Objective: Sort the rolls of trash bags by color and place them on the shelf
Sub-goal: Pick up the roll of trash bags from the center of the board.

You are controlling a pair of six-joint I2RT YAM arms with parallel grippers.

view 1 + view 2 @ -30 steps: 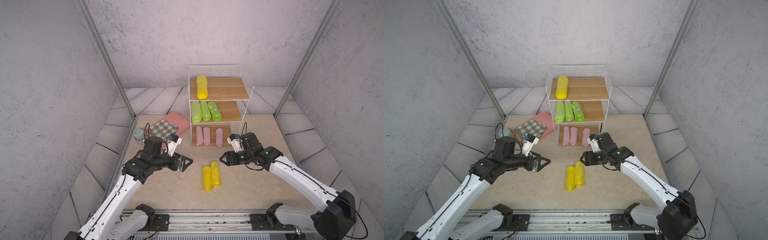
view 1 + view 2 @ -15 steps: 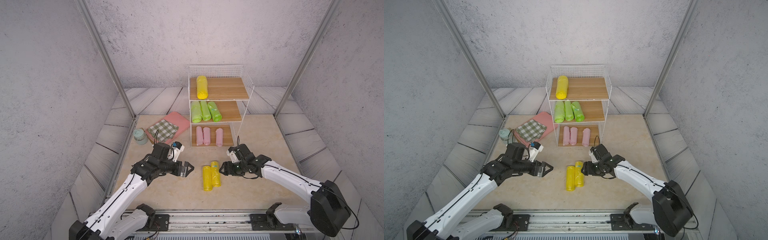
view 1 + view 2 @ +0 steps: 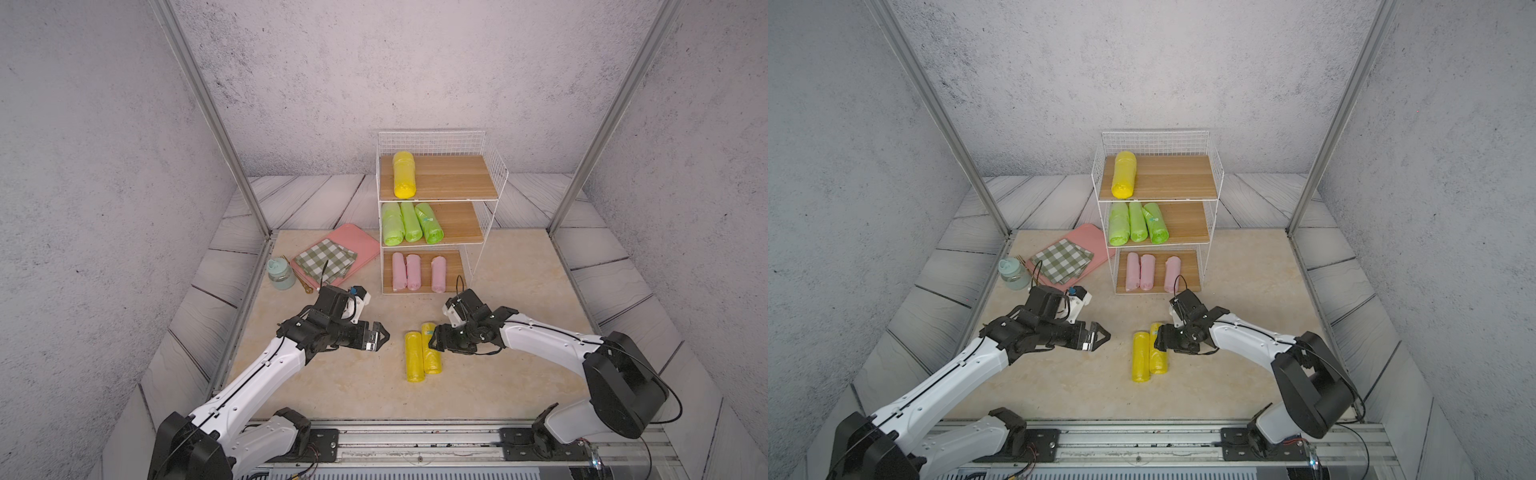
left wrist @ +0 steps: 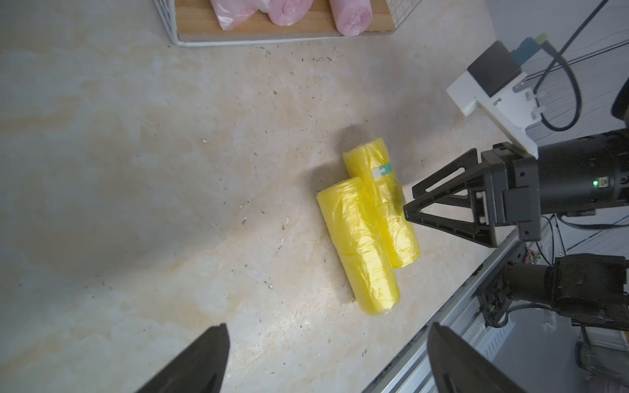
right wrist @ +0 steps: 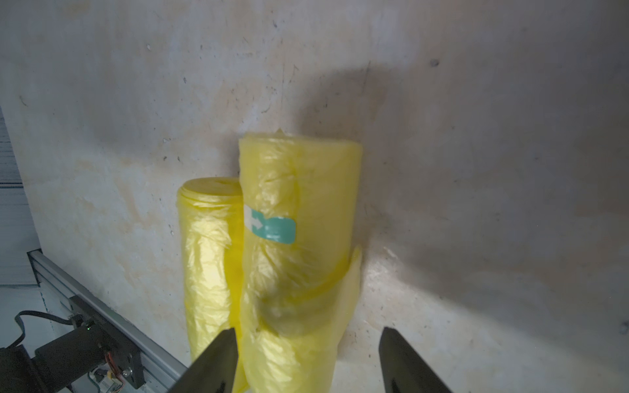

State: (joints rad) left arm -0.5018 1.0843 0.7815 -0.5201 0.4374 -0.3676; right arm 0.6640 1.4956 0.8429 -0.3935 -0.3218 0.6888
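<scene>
The right claw [image 5: 308,329] stands half open and empty, one finger on each side of the labelled yellow roll [image 5: 299,190] on the bench [image 5: 476,170]; a second yellow roll [image 5: 207,238] touches it. The left claw [image 3: 380,334], wide open and empty, hovers near them. Beyond both claws, the shelf [image 3: 432,143] holds a third yellow roll [image 3: 404,174], green rolls [image 3: 409,222] and pink rolls [image 3: 413,272].

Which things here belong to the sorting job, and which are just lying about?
Job:
- shelf
- top-tier yellow roll
- three green rolls
- three pink rolls
- two loose yellow rolls

Lying about:
- tray
- checkered cloth
- jar
</scene>
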